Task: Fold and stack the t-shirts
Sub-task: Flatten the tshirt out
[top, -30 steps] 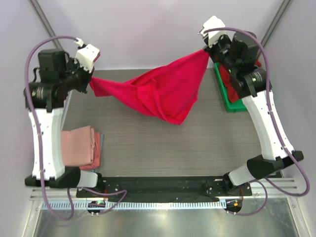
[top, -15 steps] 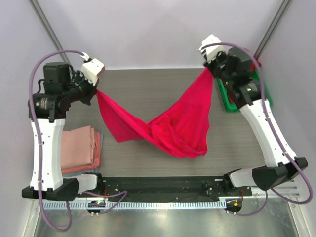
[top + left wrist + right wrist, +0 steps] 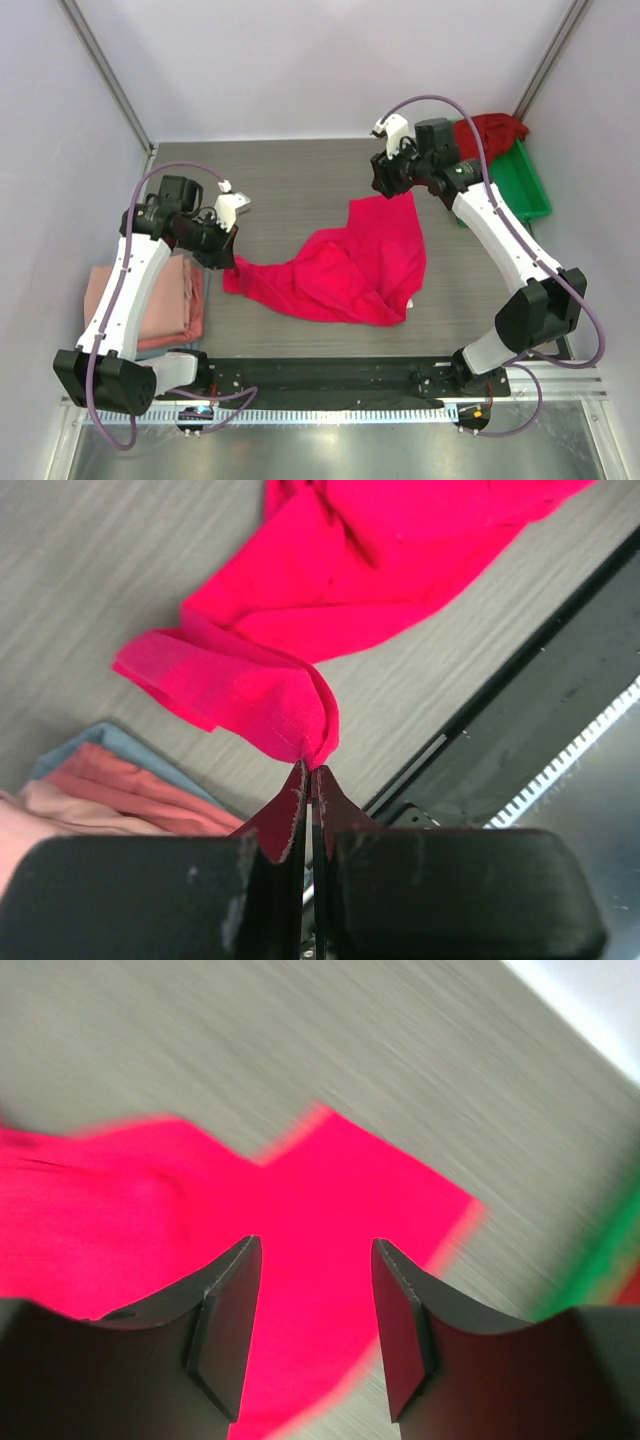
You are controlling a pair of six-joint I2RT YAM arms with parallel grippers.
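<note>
Change: a second ago the bright red t-shirt (image 3: 345, 268) hung stretched in the air between both arms. Now it lies on the bench (image 3: 300, 185), rumpled, about the middle of the dial and drifting toward 5 o'clock.
Right fingers (image 3: 385, 182): they have let go and stand spread with nothing between them. They hover over the shirt's far corner at about 1 o'clock. The right wrist view is smeared by motion.
Left fingers (image 3: 229, 258): pressed together on a doubled-over corner of the shirt at its 9 o'clock edge, well above the bench. The left wrist view shows the cloth pinched at the very tips.
Meaning for the task: the shirt looks set down for folding but is not flat, with its near half in creases. Smoothing probably comes before any fold.
Folded stack (image 3: 150, 300): pale salmon shirts at 8 o'clock, near the red shirt but not touching it.
Crimson t-shirt (image 3: 490, 130): bunched in the far end of the green tray (image 3: 528, 185) at 2 o'clock, not yet folded.
Writing: none can be read. A pale speck on the hem toward 5 o'clock may be a tag, but it is too small to tell.
</note>
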